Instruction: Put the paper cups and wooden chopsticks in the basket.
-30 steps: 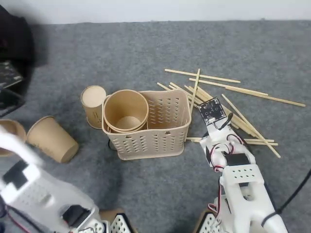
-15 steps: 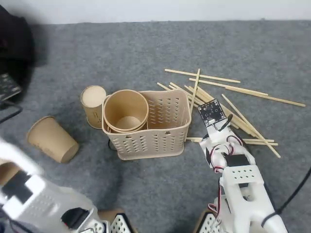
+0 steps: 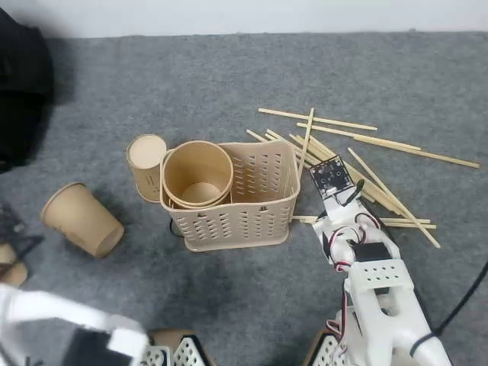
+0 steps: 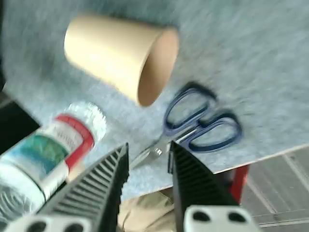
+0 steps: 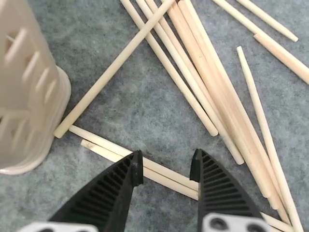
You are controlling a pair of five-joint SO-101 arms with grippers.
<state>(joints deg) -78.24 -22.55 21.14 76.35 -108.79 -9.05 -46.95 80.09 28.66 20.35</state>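
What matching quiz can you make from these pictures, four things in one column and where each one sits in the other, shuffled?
Things
1. nested tan paper cups
2. lone standing tan paper cup
3. pale wooden chopsticks
4. blue-handled scissors

Places
A. loose on the grey carpet, some below the right tool
B. near a clear bottle with a red label
C. inside the beige slotted basket
D. outside the basket, against its wall

Pairs: 1-C, 2-D, 3-A, 4-B
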